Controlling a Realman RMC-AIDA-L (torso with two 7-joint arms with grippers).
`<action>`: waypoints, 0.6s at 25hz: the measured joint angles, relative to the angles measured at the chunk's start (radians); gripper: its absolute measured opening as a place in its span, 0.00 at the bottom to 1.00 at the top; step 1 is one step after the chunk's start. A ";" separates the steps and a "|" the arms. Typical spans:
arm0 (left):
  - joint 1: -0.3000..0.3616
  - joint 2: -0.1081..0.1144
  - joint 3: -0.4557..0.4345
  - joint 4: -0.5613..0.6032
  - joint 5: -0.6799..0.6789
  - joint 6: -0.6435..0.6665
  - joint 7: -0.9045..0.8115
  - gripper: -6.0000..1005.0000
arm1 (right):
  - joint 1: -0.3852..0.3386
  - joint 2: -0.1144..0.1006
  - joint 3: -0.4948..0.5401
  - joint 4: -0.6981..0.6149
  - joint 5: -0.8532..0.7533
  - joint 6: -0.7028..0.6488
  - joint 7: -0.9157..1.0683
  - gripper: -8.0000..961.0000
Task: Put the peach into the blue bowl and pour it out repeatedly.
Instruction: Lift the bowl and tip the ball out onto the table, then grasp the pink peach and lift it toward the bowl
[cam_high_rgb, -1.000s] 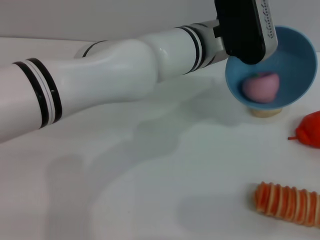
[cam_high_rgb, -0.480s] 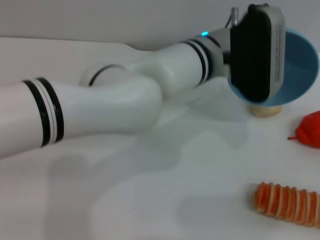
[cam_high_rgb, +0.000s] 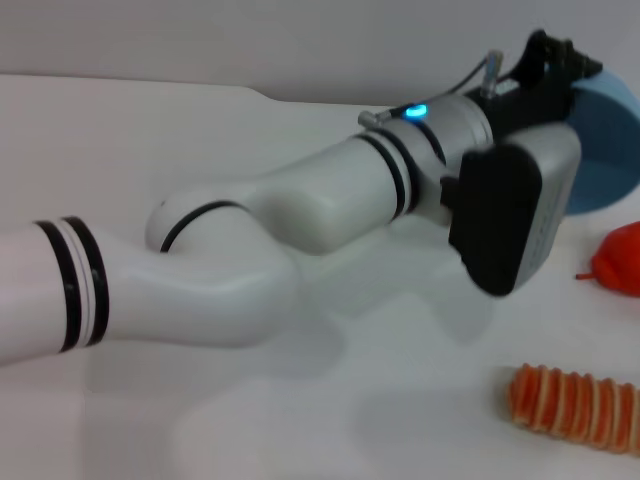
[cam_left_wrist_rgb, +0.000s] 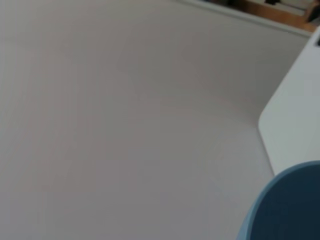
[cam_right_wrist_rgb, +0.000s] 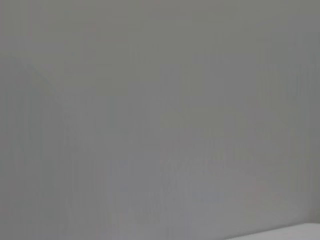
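The left arm is stretched across the white desk (cam_high_rgb: 200, 420) toward its far right corner, where the left end effector (cam_high_rgb: 560, 75) is seen at the blue bowl (cam_high_rgb: 605, 150), which is turned on its side; its grip cannot be told. The peach is hidden. A red-orange item (cam_high_rgb: 620, 260) and a ridged orange object (cam_high_rgb: 575, 408) are set along the right edge.

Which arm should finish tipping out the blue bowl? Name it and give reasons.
Left. The left arm's claw is already at the blue bowl, which is turned on its side above the table. The right arm appears nowhere in the head view.
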 joint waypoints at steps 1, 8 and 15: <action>0.003 0.000 0.007 0.000 0.016 -0.008 0.000 0.01 | 0.002 0.000 0.002 -0.001 0.000 -0.003 0.000 0.72; 0.037 0.000 0.038 0.004 0.098 -0.080 0.016 0.01 | 0.009 -0.001 0.010 0.001 0.000 -0.021 -0.019 0.71; 0.045 0.000 -0.005 0.027 -0.063 -0.097 -0.107 0.01 | 0.022 -0.004 0.094 0.050 -0.015 -0.040 0.063 0.69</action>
